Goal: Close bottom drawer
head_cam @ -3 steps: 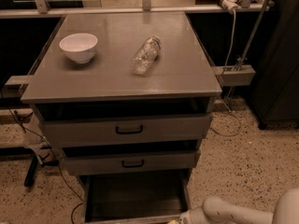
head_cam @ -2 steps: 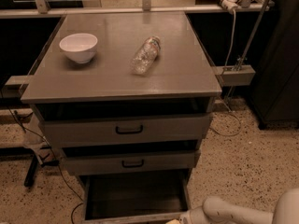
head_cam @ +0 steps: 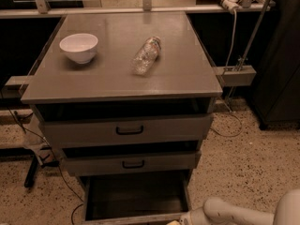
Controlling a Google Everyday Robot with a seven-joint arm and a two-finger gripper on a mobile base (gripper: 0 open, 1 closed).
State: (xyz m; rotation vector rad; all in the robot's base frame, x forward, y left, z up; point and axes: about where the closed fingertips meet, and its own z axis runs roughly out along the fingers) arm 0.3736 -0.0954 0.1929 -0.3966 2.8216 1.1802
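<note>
The bottom drawer (head_cam: 136, 196) is pulled far out at the base of the grey cabinet, and I see down into its deep empty box; its front and handle are cut off by the lower edge of the view. My white arm (head_cam: 234, 213) reaches in from the lower right towards the drawer's front right corner. The gripper (head_cam: 180, 221) is only just in view at the bottom edge, next to that corner. The middle drawer (head_cam: 131, 163) and the top drawer (head_cam: 129, 130) stand slightly out, each with a black bar handle.
On the cabinet top (head_cam: 187, 74) stand a white bowl (head_cam: 78, 47) at the left and a clear plastic bottle (head_cam: 146, 55) lying on its side. Speckled floor lies around the cabinet. A dark cabinet (head_cam: 281, 64) stands at the right, cables at the left.
</note>
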